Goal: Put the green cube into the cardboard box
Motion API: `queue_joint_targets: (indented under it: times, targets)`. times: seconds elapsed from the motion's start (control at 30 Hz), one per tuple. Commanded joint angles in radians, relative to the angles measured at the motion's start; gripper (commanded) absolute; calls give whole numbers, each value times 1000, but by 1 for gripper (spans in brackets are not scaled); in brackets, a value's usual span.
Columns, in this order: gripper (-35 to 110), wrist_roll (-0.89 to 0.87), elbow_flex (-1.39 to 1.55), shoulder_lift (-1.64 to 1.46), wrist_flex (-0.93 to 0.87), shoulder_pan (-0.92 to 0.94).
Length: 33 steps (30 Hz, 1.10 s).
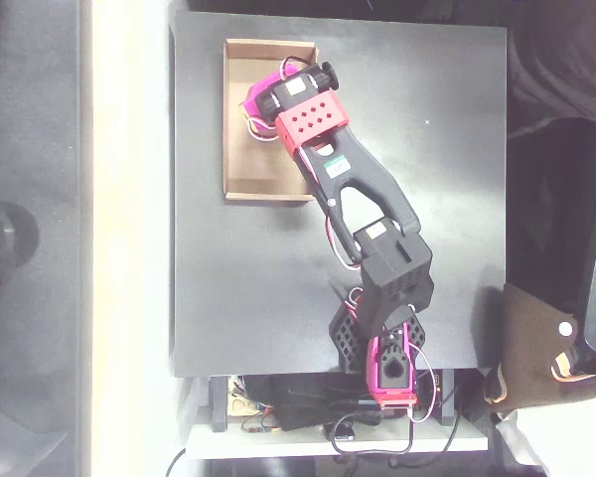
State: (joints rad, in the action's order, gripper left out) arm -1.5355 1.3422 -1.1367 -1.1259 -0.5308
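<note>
The green cube can't be made out — presumably under the gripper [253, 104], which hangs over the cardboard box [240, 179]. Fingers hidden, so open or clamped is unclear. Risk: released near the box's wall, the cube bounces out onto the table [437, 199].

Black arm [372, 214], boxy links; a red plate [313, 123] with round holes at eleven o'clock, magenta gripper [261, 99], thin wires looping alongside.
</note>
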Motion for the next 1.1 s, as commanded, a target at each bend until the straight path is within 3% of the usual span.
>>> queue_joint_targets:
  times: [0.0,0.67,1.07]
  targets:
    - [4,-12,-23,-25,2,-11]
    - [28,-17,-23,-38,0,2]
    - [29,-14,-23,-80,2,-8]
